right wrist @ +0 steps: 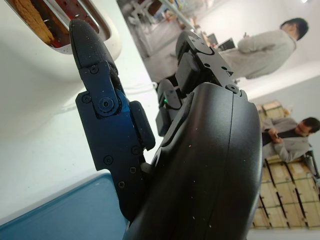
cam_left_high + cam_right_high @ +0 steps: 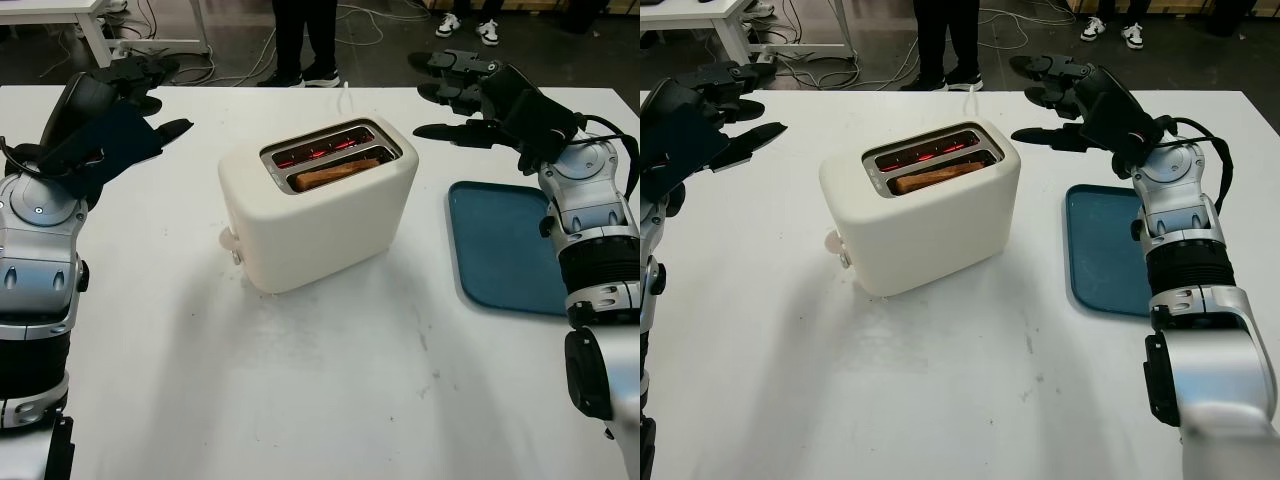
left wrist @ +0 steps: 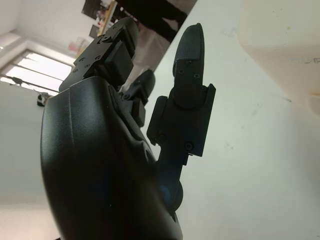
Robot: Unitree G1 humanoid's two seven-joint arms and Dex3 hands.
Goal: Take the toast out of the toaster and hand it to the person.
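A cream two-slot toaster [image 2: 318, 205] stands in the middle of the white table. A slice of brown toast [image 2: 338, 172] sits in its near slot; the far slot glows red. My left hand [image 2: 140, 95] hangs open above the table's far left, well clear of the toaster. My right hand [image 2: 462, 95] is open at the far right, level with the toaster's top and a short way to its right. The right wrist view catches the toast [image 1: 31, 20] just past my fingers [image 1: 97, 85]. A person's dark legs [image 2: 306, 40] stand beyond the table's far edge.
A blue tray [image 2: 500, 250] lies on the table at the right, under my right forearm. The toaster's lever knob [image 2: 228, 240] sticks out of its left end. A white cord [image 2: 346, 100] runs back from the toaster. Other people [image 1: 265, 45] show in the room.
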